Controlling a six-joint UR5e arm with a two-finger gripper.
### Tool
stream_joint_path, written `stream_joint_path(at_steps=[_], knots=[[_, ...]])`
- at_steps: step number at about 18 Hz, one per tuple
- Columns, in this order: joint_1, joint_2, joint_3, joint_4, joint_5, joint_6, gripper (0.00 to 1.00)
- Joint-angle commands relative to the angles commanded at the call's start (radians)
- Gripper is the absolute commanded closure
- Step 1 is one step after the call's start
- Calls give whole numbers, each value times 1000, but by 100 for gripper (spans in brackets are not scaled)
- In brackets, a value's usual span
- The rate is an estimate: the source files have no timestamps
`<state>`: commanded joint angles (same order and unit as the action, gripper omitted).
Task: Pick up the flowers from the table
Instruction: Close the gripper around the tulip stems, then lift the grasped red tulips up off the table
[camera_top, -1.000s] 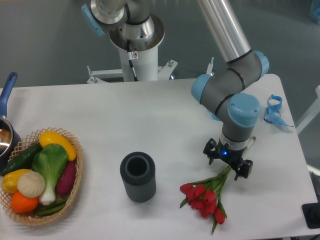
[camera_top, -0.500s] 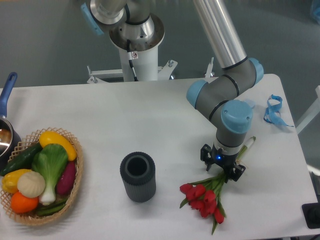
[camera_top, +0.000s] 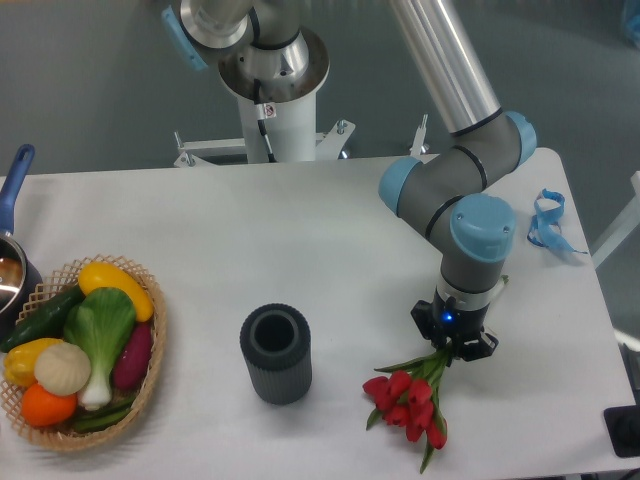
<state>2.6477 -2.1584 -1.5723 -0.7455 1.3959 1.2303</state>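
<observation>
The flowers (camera_top: 408, 404), red tulip buds with green leaves, lie at the front right of the white table (camera_top: 300, 230). Their thin stems run up and to the right under my gripper (camera_top: 455, 342). The gripper points straight down over the stems just above the leaves. Its fingers look drawn in tight around them, though the wrist hides the fingertips. A short stem end shows beyond the wrist.
A dark grey ribbed cup (camera_top: 276, 352) stands left of the flowers. A wicker basket (camera_top: 154, 352) of vegetables sits at the front left, with a blue-handled pot (camera_top: 10, 262) at the left edge. Curly blue ribbons (camera_top: 547, 221) lie at the right edge.
The gripper's fingers have narrowed onto the stems, and the wrist has turned and lowered. The bunch has shifted slightly down and to the right.
</observation>
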Motion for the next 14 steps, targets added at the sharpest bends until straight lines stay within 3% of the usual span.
stream_joint_path(at_steps=[3, 7, 14], knots=[[-2, 72, -14, -3, -40, -40, 100], [5, 193, -9, -3, -275, -158, 100], [31, 299, 3, -2, -607, -293, 100]])
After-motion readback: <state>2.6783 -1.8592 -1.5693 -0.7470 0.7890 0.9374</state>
